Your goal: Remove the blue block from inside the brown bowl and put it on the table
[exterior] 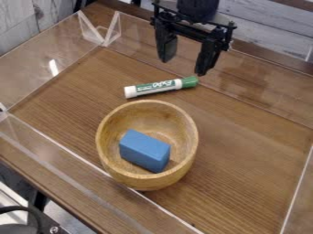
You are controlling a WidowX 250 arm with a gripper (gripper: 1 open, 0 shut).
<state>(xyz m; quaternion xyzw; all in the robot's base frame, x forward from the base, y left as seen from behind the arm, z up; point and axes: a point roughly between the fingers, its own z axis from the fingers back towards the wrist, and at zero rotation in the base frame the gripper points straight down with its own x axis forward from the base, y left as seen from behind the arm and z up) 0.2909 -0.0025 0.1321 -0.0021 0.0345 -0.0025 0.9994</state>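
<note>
A black robot arm is extended from the top edge, its hand (186,69) pointed down above the far part of the wooden bench (232,160). The fingers are spread wide, with nothing gripped. The blue block (145,152) is held inside the brown bowl (148,178). Small, unreadable lettering is printed on a green-and-white marker (162,87).

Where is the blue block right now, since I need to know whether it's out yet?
In the camera view, the blue block sits inside the brown bowl, left of centre, below the green-and-white marker.
</note>
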